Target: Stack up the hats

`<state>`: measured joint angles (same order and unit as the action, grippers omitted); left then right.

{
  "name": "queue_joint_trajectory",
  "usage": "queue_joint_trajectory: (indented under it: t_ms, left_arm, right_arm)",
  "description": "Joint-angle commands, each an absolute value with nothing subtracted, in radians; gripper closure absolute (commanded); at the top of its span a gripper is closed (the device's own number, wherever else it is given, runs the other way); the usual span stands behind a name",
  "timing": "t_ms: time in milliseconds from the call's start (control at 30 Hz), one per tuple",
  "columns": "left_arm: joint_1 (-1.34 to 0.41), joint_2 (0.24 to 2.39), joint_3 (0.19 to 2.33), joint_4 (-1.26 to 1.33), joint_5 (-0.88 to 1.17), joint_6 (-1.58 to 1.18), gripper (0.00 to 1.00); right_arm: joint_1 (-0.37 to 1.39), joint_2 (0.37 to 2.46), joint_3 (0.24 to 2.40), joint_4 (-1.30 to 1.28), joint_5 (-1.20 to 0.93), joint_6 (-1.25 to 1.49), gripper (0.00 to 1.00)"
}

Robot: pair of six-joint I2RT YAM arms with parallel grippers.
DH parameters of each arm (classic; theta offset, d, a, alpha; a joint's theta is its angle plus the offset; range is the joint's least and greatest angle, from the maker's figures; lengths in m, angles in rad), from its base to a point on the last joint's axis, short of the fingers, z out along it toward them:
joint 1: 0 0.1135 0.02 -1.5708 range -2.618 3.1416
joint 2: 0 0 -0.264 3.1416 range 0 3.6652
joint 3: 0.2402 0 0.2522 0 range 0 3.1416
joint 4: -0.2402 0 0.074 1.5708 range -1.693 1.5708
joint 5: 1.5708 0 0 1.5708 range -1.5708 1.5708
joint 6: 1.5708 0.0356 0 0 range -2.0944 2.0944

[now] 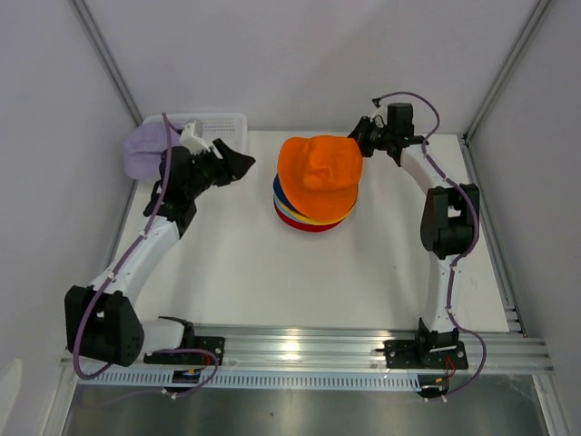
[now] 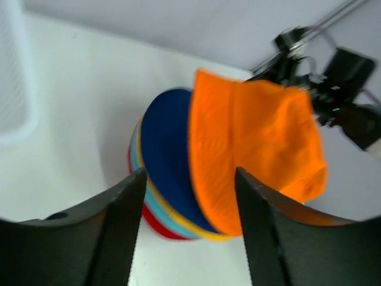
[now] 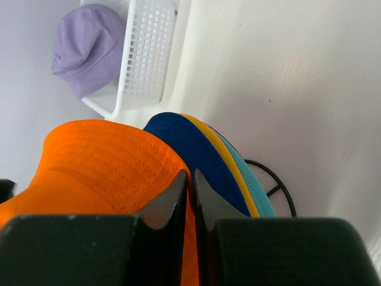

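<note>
A white bench [image 1: 254, 272] stands inside plain white walls. At its middle, the soft orange fabric bucket hat [image 1: 318, 173] tops a pile of like hats: navy blue [image 2: 166, 149], then yellow [image 3: 229, 164], teal [image 3: 256, 185] and red [image 2: 158, 223] lowest. A black wire frame [image 3: 280, 182] shows under the pile. The right jaws are pinched shut on the orange hat's far edge, so it sits tilted. The left jaws gape wide, empty, just left of the pile. At the far left corner, the lavender hat [image 1: 143, 153] lies at the left end of a white plastic lattice basket [image 1: 222, 123]; whether inside it, I cannot tell.
</note>
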<state>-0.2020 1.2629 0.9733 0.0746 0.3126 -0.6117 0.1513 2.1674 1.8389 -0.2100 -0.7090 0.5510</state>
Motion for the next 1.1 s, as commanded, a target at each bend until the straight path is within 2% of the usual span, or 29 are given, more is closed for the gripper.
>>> queue_joint_trajectory:
  t_ms: [0, 133, 300, 533, 767, 800, 867, 900, 933, 967, 1000, 1033, 1067]
  left_arm:
    - [-0.196, 1.356, 1.04, 0.247, 0.48, -0.685, 0.33]
    - [-0.195, 1.51, 1.072, 0.418, 0.575, -0.843, 0.23]
    - [-0.221, 1.653, 1.112, 0.581, 0.61, -0.979, 0.21]
    - [-0.267, 1.758, 1.209, 0.584, 0.647, -0.988, 0.22]
    - [-0.276, 1.792, 1.232, 0.578, 0.646, -0.988, 0.32]
    - [-0.278, 1.798, 1.238, 0.572, 0.646, -0.991, 0.35]
    - [-0.278, 1.809, 1.241, 0.569, 0.637, -1.002, 0.53]
    - [-0.278, 1.809, 1.243, 0.566, 0.631, -1.002, 0.61]
    - [-0.278, 1.81, 1.244, 0.56, 0.626, -1.0, 0.75]
    - [-0.278, 1.812, 1.243, 0.555, 0.618, -0.999, 0.82]
    - [-0.278, 1.81, 1.246, 0.549, 0.614, -0.997, 0.88]
    - [-0.278, 1.809, 1.244, 0.539, 0.606, -0.996, 0.99]
    - [-0.278, 1.804, 1.24, 0.516, 0.58, -0.996, 0.99]
  right_arm:
    - [0.15, 2.183, 1.902, -0.242, -0.765, 0.506, 0.86]
    - [0.152, 2.194, 1.917, -0.21, -0.801, 0.517, 0.76]
    - [0.155, 2.221, 1.968, -0.265, -0.831, 0.497, 0.63]
    - [0.155, 2.214, 1.987, -0.325, -0.799, 0.456, 0.63]
    - [0.156, 2.218, 1.98, -0.31, -0.802, 0.474, 0.62]
    - [0.156, 2.218, 1.979, -0.308, -0.802, 0.477, 0.62]
    - [0.156, 2.214, 1.977, -0.316, -0.793, 0.476, 0.61]
    - [0.156, 2.209, 1.976, -0.325, -0.784, 0.469, 0.54]
    - [0.155, 2.195, 1.97, -0.342, -0.75, 0.447, 0.51]
    - [0.153, 2.189, 1.965, -0.353, -0.732, 0.439, 0.48]
    - [0.144, 2.178, 1.96, -0.362, -0.703, 0.433, 0.41]
    - [0.137, 2.157, 1.942, -0.364, -0.696, 0.436, 0.37]
    - [0.127, 2.145, 1.93, -0.356, -0.696, 0.445, 0.3]
